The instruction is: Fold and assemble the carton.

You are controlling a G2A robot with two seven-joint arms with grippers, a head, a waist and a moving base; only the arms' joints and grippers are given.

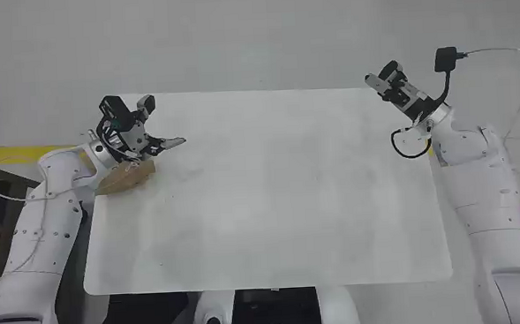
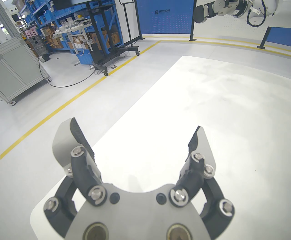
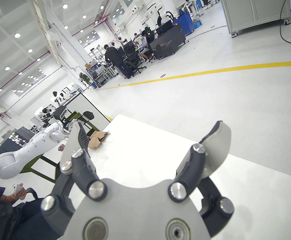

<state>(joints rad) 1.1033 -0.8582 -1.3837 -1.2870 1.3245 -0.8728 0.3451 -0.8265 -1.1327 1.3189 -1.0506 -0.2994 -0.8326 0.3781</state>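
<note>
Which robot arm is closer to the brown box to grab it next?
Probably the left. The carton lies at the table edge close beside the left gripper, which is open. The right gripper, open too, sits over the opposite far corner, across the whole table.

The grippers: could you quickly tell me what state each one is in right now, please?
Left gripper: open, holding nothing.
Right gripper: open, holding nothing.
</note>
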